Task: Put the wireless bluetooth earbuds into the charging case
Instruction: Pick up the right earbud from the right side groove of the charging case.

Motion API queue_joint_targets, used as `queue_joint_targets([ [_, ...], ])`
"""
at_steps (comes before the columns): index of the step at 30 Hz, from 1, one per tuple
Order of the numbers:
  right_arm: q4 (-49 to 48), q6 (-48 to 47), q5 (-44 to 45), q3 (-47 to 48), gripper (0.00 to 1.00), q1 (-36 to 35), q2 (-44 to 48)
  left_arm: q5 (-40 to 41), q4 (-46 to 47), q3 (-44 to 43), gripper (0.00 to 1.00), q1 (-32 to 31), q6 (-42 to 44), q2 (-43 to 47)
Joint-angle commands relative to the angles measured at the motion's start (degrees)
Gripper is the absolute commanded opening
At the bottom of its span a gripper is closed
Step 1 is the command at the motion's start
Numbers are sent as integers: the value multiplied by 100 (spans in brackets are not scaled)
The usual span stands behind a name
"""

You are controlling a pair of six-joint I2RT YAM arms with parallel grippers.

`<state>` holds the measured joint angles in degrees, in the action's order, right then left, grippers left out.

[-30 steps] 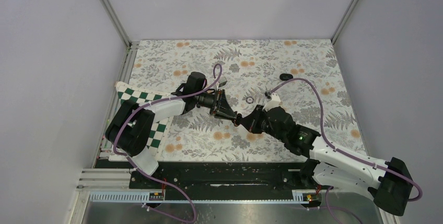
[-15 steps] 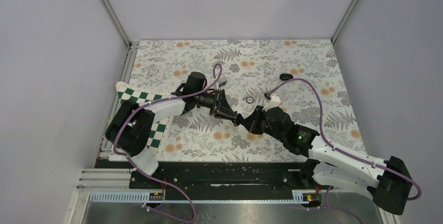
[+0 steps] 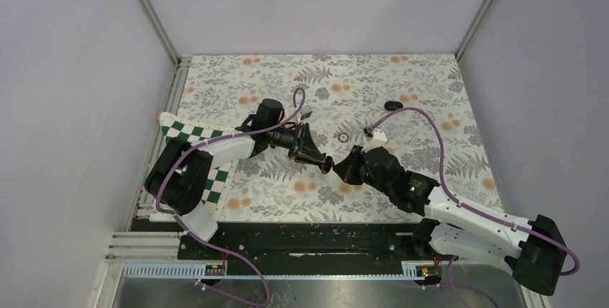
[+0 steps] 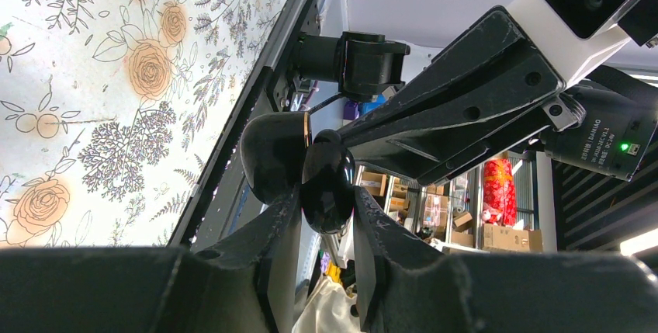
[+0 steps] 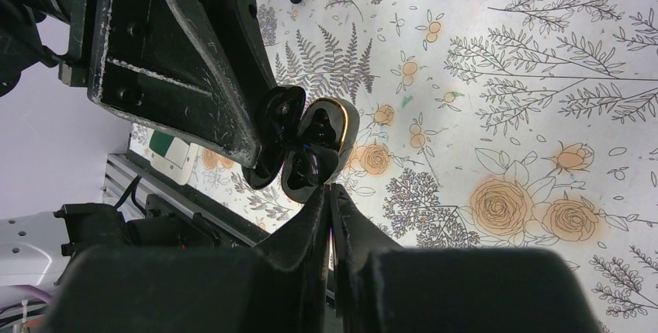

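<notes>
Left gripper (image 4: 326, 213) clamped on the open case (image 4: 326, 178), right gripper (image 5: 332, 197) pinched together against it: lever slowly lest the case slip.

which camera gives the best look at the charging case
Right wrist: the charging case is open, both hollow halves facing the lens. Left wrist shows only its glossy outer shell between the left fingers. From the top it is only a tiny dark speck.
</notes>
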<state>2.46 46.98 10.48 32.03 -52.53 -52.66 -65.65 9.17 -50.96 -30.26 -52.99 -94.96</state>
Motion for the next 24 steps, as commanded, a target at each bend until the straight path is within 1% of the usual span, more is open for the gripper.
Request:
queue_joint_targets([
  [1, -17, -67, 206, 250, 10, 20, 103, -151, 235, -19, 0, 3, 6, 235],
  [4, -24, -66, 216, 232, 13, 15, 173, -150, 238, -19, 0, 5, 4, 216],
  [10, -37, 6, 214, 149, 25, 16, 306, -164, 265, -28, 0, 4, -24, 238],
  [11, -54, 28, 217, 126, 28, 15, 327, -163, 275, -28, 0, 3, -21, 245],
  [12, -87, 49, 222, 93, 33, 15, 346, -164, 270, -28, 0, 3, -23, 252],
  [13, -134, 81, 219, 67, 40, 15, 349, -162, 274, -28, 0, 3, -28, 258],
  [14, -177, 99, 210, 42, 45, 15, 342, -160, 278, -30, 0, 3, -34, 257],
  [16, -338, 153, 178, 12, 51, 15, 275, -167, 293, -30, 0, 3, -49, 265],
  [20, -633, 278, 69, -80, 52, 9, 134, -168, 293, -24, 0, 7, -50, 299],
  [24, -769, 305, 136, -158, 49, 15, 103, -172, 288, -5, 0, 4, -48, 332],
])
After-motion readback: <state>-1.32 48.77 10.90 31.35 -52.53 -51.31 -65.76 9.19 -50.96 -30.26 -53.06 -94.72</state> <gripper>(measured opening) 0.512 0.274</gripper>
